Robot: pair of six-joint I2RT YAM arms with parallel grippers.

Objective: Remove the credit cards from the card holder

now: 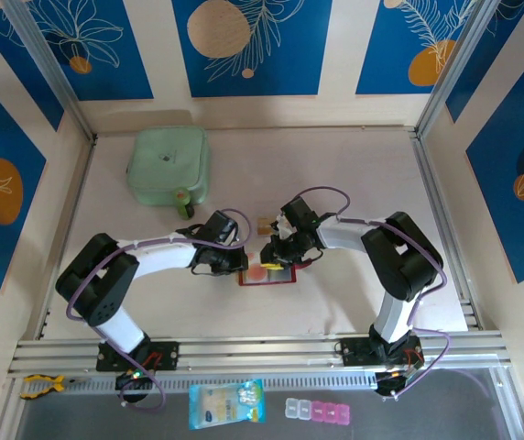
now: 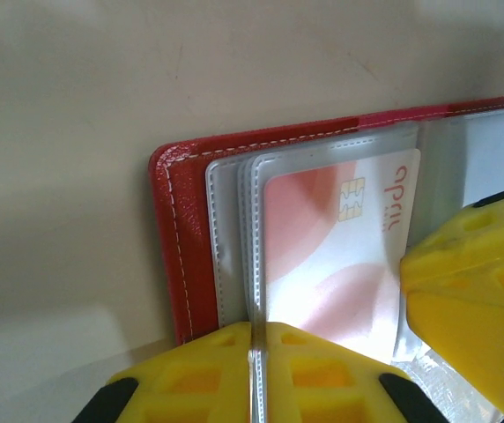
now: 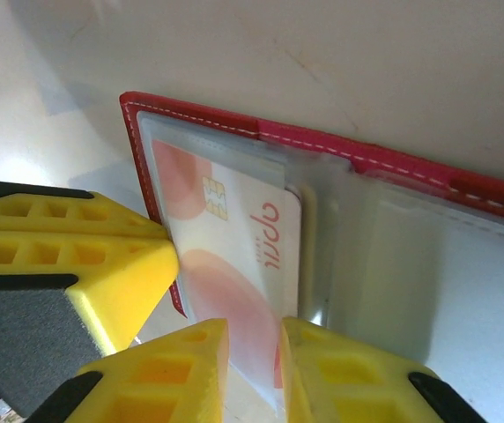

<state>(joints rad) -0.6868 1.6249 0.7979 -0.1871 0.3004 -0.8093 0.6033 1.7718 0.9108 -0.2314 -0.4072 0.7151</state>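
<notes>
Table point(image 1: 354, 174): card holder point(image 2: 168, 247) open at centre.
Contents: one pink credit card point(image 2: 322, 256), pocketed.
Left gripper point(image 2: 256, 348): 9 o'clock, clamped on the card holder.
Right gripper point(image 3: 254, 339): 1 o'clock; we cannot tell its grip.

I work in a robot test booth: my left arm point(image 1: 152, 250) and right arm point(image 1: 349, 235) are bolted side by side to aluminium rails point(image 1: 262, 346) at the near edge of a bare, pale surface point(image 1: 354, 174). Metal posts point(image 1: 51, 78) frame the corners. The walls around carry blue panels point(image 1: 253, 46) printed with white leaves and orange circles, like a staged backdrop.
</notes>
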